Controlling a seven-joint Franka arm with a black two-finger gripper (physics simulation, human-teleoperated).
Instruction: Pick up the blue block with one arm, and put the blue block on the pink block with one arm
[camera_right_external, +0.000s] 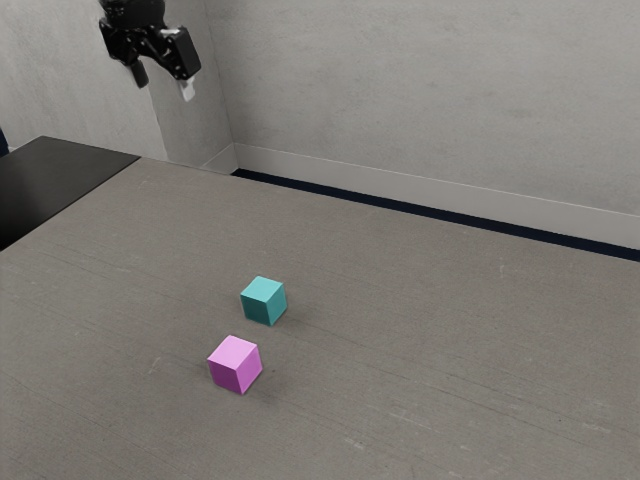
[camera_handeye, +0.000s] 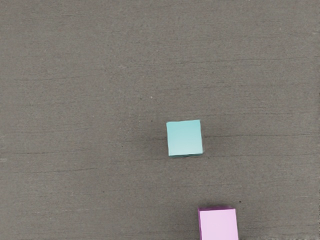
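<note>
Exterior view showed the fingers (camera_right_external: 185, 88) spread apart and empty, high over the table's (camera_right_external: 450, 330) far left, likely because no grasp had begun. The teal-blue block (camera_right_external: 263, 300) sat on the table just beyond the pink block (camera_right_external: 235, 364), near it but not touching.
</note>
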